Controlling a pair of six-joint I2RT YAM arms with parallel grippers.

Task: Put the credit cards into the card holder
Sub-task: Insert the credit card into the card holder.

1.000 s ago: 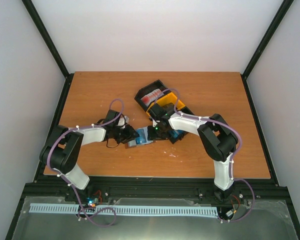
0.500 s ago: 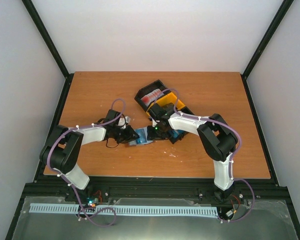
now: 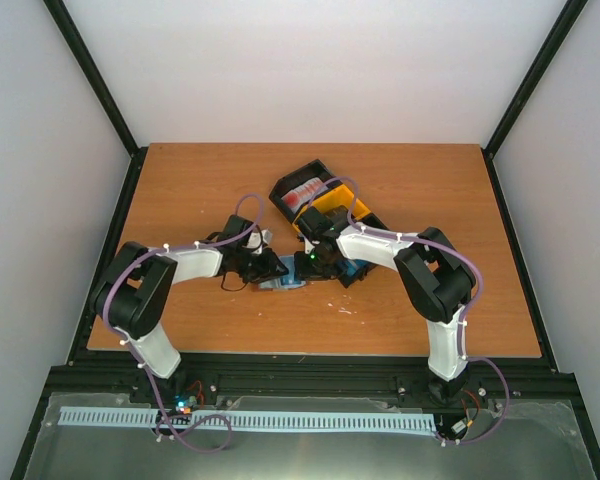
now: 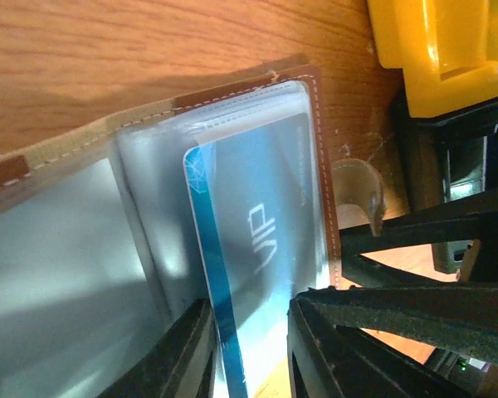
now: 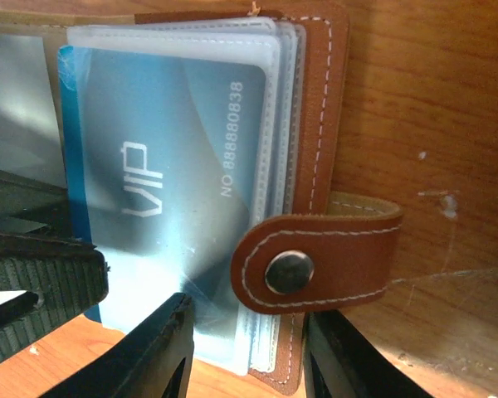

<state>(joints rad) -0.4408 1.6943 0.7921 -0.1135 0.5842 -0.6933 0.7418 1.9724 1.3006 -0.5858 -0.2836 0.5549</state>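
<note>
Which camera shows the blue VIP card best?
The right wrist view: the blue card faces it, with VIP and its number readable. The left wrist view shows the card slanted and cut off. The top view shows only a tiny blue patch.

One brown card holder (image 5: 319,91) sits on the one desk (image 3: 180,180). It has one snap tab (image 5: 332,257) with one metal stud (image 5: 289,272). One blue VIP card (image 5: 166,166) shows in it. There are two bins: one black bin (image 3: 278,188) and one yellow bin (image 3: 332,208). The black bin holds red-and-white cards (image 3: 305,193), perhaps a handful, too distant to count. There are two grippers: left gripper (image 4: 249,327) and right gripper (image 5: 249,336).
</note>
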